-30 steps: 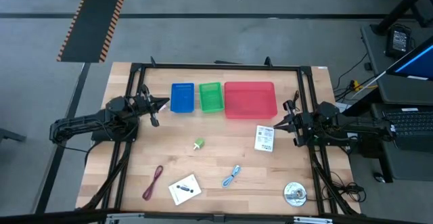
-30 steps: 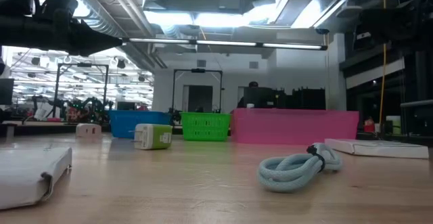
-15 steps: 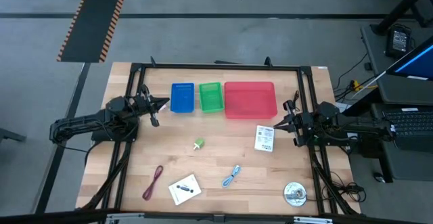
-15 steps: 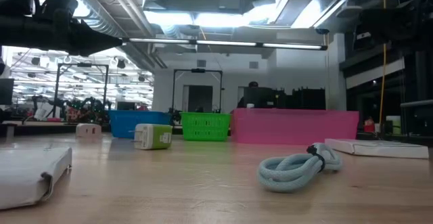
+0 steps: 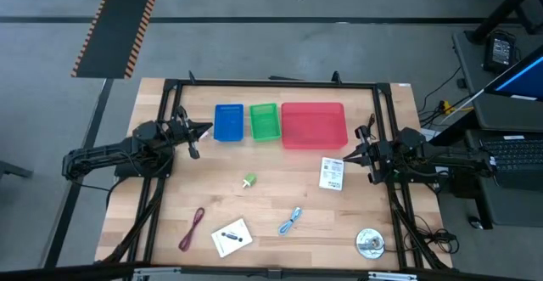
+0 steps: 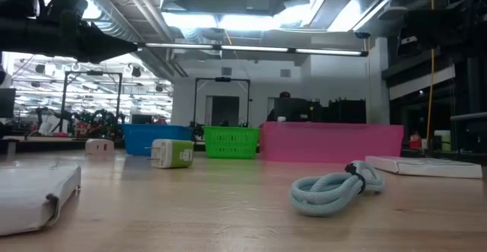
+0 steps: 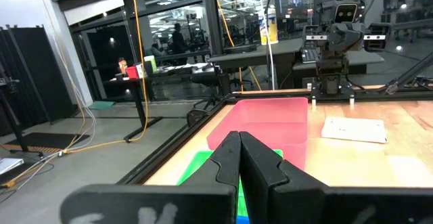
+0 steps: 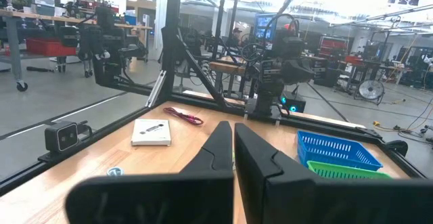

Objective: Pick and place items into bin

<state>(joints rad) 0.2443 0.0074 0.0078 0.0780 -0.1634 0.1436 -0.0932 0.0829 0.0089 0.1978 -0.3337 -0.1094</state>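
Both grippers are shut and hold nothing. My left gripper (image 5: pixel 206 131) hovers at the table's left side beside the blue bin (image 5: pixel 228 121). My right gripper (image 5: pixel 342 158) hovers at the right side, next to a white printed packet (image 5: pixel 332 174) lying flat. On the wood also lie a green-white piece (image 5: pixel 249 180), a maroon cable loop (image 5: pixel 193 228), a white card with a small black piece on it (image 5: pixel 232 237) and a light-blue cable loop (image 5: pixel 291 221). The low view shows the light-blue cable loop (image 6: pixel 335 188) and the green-white piece (image 6: pixel 173 154) close up.
A green bin (image 5: pixel 264 121) and a larger red bin (image 5: pixel 313 125) stand beside the blue one along the far edge. A round silver disc (image 5: pixel 370 243) lies near the right front corner. A black frame (image 5: pixel 271 83) borders the table. Bare wood lies between the items.
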